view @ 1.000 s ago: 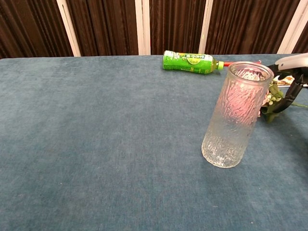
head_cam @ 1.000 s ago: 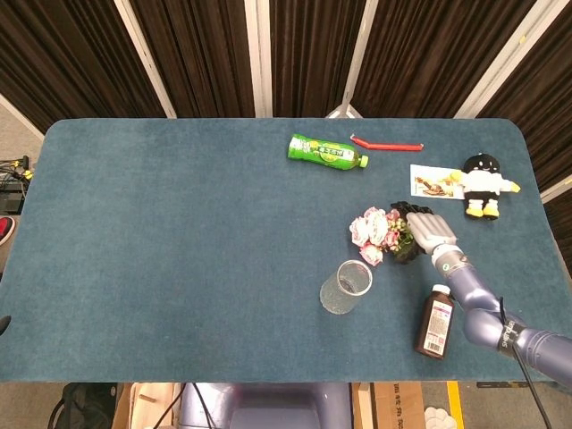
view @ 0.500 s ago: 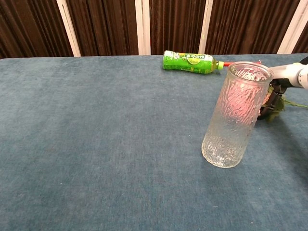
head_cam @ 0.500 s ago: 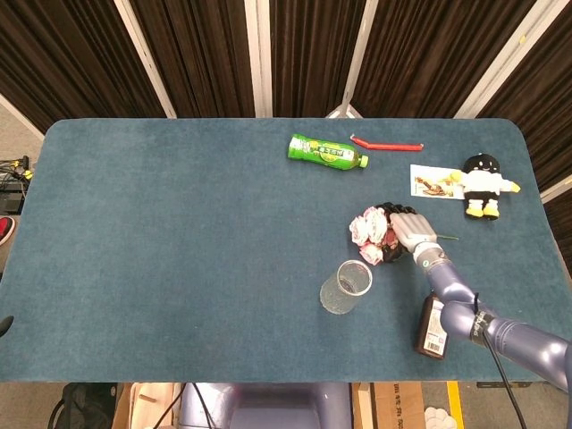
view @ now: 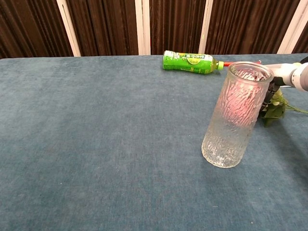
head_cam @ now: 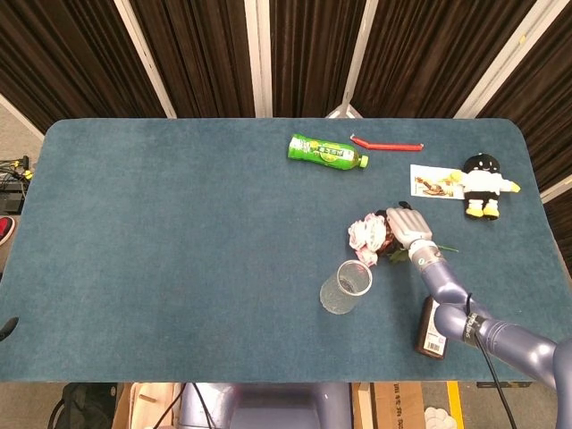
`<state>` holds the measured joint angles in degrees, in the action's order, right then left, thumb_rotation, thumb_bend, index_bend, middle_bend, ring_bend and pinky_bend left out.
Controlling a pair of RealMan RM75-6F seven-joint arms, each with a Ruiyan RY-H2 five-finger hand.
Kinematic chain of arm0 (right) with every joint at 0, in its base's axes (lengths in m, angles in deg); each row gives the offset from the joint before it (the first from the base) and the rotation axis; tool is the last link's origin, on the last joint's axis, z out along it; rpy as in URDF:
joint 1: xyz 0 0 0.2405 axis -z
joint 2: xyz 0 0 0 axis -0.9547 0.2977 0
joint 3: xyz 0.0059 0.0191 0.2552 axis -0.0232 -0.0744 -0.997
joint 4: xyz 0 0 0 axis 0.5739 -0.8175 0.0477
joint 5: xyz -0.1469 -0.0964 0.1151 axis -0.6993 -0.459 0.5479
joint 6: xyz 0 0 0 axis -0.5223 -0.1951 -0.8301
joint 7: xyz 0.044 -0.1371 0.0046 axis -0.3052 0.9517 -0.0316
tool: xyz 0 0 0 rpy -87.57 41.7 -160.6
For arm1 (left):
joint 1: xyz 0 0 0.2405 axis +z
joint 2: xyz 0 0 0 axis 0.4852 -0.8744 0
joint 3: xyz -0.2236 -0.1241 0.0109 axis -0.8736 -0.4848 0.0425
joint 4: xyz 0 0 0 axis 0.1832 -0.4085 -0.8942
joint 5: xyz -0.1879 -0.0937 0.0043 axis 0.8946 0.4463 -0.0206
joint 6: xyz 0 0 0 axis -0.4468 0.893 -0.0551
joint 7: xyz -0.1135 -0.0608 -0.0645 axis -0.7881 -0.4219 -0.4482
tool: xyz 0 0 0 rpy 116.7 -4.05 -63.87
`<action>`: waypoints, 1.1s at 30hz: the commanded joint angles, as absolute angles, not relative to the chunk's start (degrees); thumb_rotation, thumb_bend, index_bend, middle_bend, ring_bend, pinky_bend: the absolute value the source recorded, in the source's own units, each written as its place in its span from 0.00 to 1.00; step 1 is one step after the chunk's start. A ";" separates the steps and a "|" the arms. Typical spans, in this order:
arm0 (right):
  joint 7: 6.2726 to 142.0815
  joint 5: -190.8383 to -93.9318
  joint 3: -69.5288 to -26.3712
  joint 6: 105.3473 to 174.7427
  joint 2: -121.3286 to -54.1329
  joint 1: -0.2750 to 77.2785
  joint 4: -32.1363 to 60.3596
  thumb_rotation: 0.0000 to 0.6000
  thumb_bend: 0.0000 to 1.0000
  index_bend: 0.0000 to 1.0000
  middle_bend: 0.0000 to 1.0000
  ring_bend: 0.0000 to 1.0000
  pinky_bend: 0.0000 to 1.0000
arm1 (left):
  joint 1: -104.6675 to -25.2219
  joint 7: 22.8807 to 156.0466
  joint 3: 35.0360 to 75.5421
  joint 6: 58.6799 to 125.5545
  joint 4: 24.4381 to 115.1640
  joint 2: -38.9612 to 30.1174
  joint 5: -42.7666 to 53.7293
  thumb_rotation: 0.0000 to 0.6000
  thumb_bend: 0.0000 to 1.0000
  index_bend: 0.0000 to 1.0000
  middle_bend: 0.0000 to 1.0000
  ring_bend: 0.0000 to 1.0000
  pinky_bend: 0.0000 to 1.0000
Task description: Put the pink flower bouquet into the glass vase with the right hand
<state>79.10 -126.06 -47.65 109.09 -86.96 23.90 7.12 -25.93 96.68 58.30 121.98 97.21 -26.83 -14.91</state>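
Head view: the right hand [head_cam: 407, 227] lies over the leafy end of the pink flower bouquet [head_cam: 366, 234] on the blue felt table [head_cam: 179, 232]; whether its fingers grasp it, I cannot tell. The ribbed clear glass vase [head_cam: 345, 287] stands upright just beside.

The robot's right hand [head_cam: 407, 225] has a pale grey, boxy back with ridged segments and darker fingers. Its wrist is a silver ring, joined to a right arm [head_cam: 487, 331] of glossy blue-violet rounded links. A dark band with a small white marking circles one joint, and a thin black cable runs alongside it.
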 commanded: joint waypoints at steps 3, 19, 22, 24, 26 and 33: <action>77.52 -128.94 -48.09 108.87 -86.43 24.29 7.78 1.00 0.15 0.52 0.46 0.42 0.01 | -25.92 96.69 58.33 121.95 97.24 -26.85 -14.88 1.00 0.20 0.17 0.00 0.00 0.00; 66.21 -131.21 -54.84 109.33 -81.16 26.36 11.82 1.00 0.19 0.56 0.49 0.48 0.05 | -25.78 95.52 58.29 122.00 97.15 -27.29 -14.78 1.00 0.20 0.18 0.00 0.00 0.00; 59.72 -132.33 -58.52 110.34 -78.96 28.17 13.88 1.00 0.20 0.56 0.49 0.49 0.06 | -25.76 95.23 58.26 122.19 97.08 -27.33 -15.00 1.00 0.20 0.18 0.00 0.00 0.00; 55.84 -133.43 -60.63 111.12 -77.59 29.34 15.34 1.00 0.20 0.56 0.49 0.49 0.06 | -25.76 95.09 58.27 122.24 96.97 -27.30 -15.09 1.00 0.20 0.18 0.00 0.00 0.00; 51.64 -134.49 -62.99 112.28 -76.07 30.69 17.16 1.00 0.20 0.57 0.49 0.49 0.06 | -25.77 94.97 58.27 122.28 96.86 -27.24 -15.18 1.00 0.20 0.18 0.00 0.00 0.00; 38.09 -138.98 -69.88 116.55 -69.50 36.17 27.08 1.00 0.21 0.58 0.49 0.49 0.06 | -25.76 94.25 58.35 122.66 96.57 -26.99 -15.96 1.00 0.20 0.18 0.00 0.00 0.00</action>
